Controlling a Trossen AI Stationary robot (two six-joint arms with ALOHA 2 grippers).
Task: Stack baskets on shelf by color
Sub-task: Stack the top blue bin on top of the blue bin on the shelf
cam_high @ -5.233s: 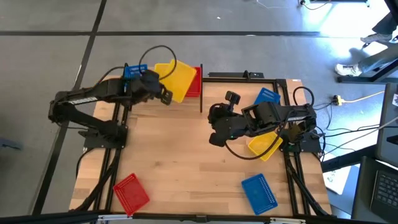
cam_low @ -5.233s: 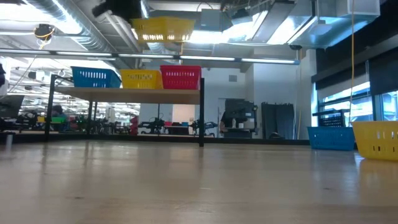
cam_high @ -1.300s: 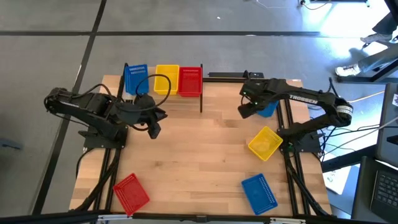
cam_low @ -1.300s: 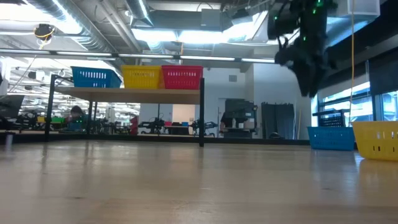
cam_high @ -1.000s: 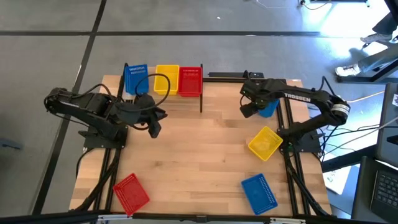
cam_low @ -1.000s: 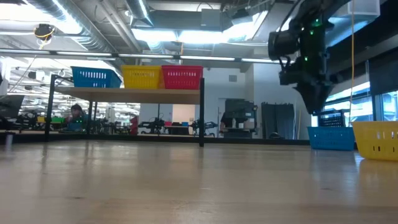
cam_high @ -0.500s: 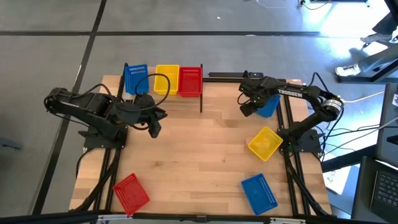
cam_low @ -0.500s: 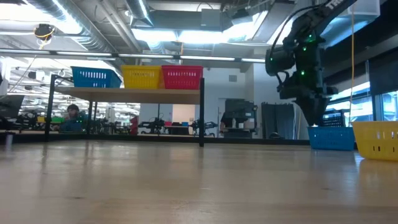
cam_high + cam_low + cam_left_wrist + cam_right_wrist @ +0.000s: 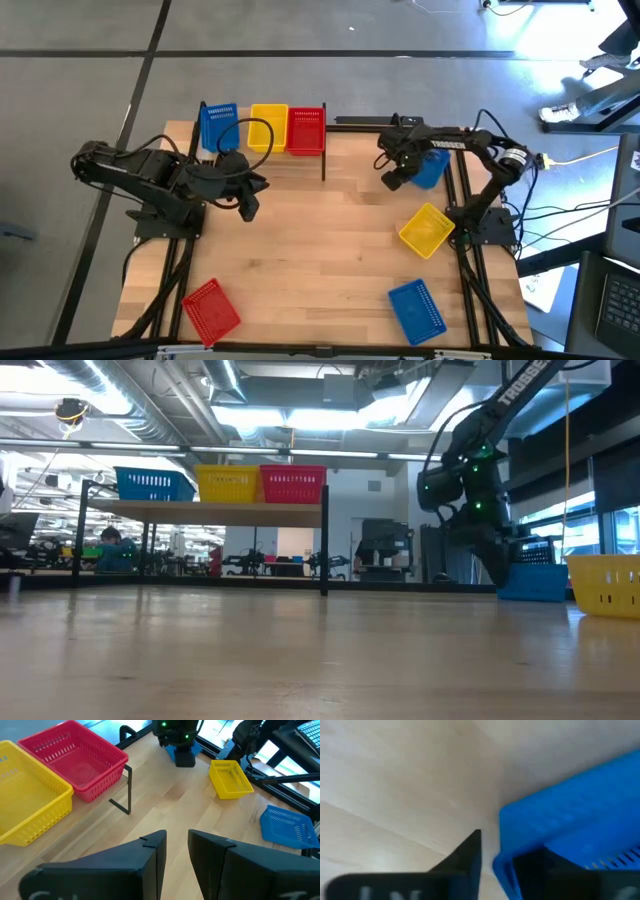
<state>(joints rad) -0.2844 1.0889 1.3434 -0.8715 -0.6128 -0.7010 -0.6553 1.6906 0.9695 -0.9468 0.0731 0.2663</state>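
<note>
Right gripper (image 9: 490,865) is lowered onto the blue mesh basket (image 9: 430,166) at the table's far right edge; one dark finger sits inside its rim, one outside, jaws still apart. Left gripper (image 9: 176,851) is held slightly open, empty. Three slotted plastic baskets (image 9: 263,129) are lined on the plank shelf (image 9: 205,512)

A blue basket (image 9: 429,168) is straddled at its rim by the right claw (image 9: 395,178); three baskets (blue, yellow, red) are seated on the shelf (image 9: 205,512) farther off.
</note>
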